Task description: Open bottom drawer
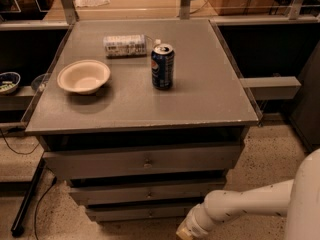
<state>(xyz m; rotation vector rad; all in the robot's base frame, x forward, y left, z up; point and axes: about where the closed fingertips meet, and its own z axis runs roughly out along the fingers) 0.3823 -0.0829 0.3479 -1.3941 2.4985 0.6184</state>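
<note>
Bottom drawer crosswise, tool front-right

Bowl, can, lying bottle on tabletop

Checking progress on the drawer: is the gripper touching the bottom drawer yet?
Cannot tell. In the camera view the gripper sits low at the frame's bottom edge, just right of the bottom drawer, with its tip cut off.
</note>
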